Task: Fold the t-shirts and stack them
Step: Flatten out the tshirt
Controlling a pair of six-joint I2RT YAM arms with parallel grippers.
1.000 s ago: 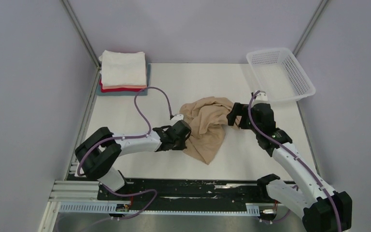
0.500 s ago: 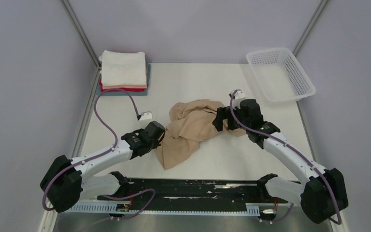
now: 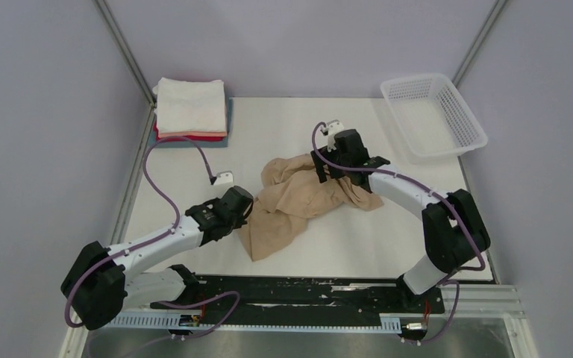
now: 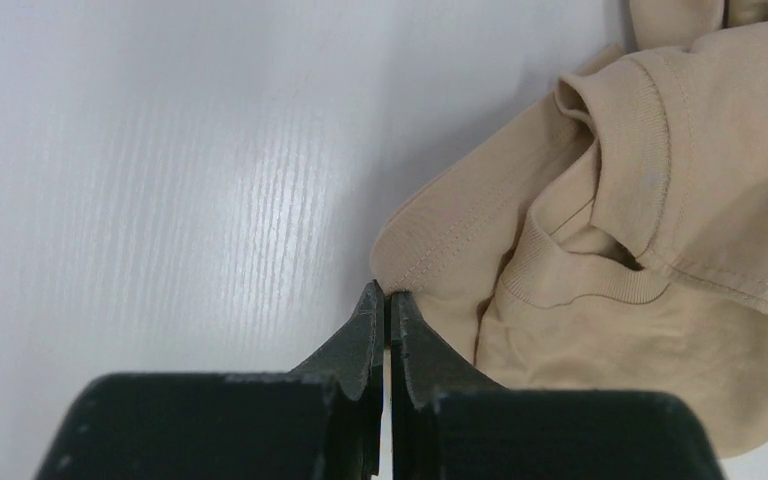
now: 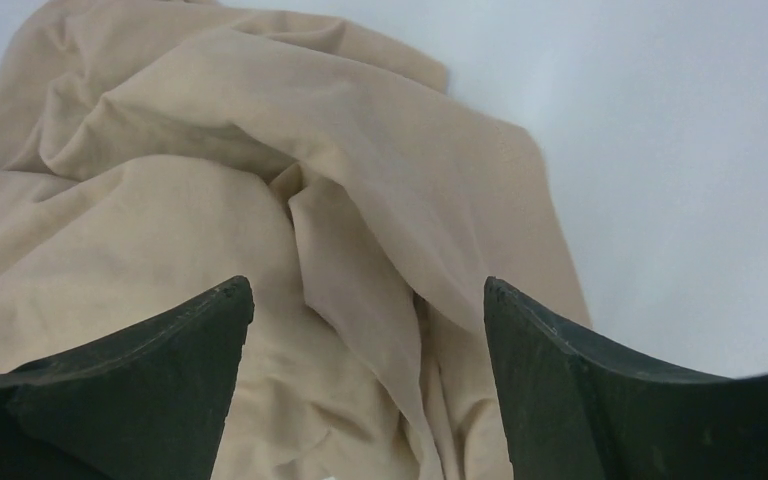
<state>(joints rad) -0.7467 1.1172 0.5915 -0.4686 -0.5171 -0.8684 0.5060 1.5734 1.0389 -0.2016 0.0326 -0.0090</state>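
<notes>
A crumpled tan short-sleeved cloth t-shirt [image 3: 298,198] lies mid-way across the white table [image 3: 283,127], not yet flattened: the left gripper [image 4: 388,300] pinches its hem, the right gripper [image 5: 365,290] hovers wide-jawed above (holding nothing) and next needs an opposite edge

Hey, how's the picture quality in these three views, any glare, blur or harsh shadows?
Top external: even, diffuse light, sharp, only faint shadows beside the tan shirt. Left wrist: a bright sheen streaks the table; the shirt's stitching is crisp, the left gripper pinching its hem slightly soft. Right wrist: no glare; the open right gripper looms dark, cloth folds soft.
</notes>
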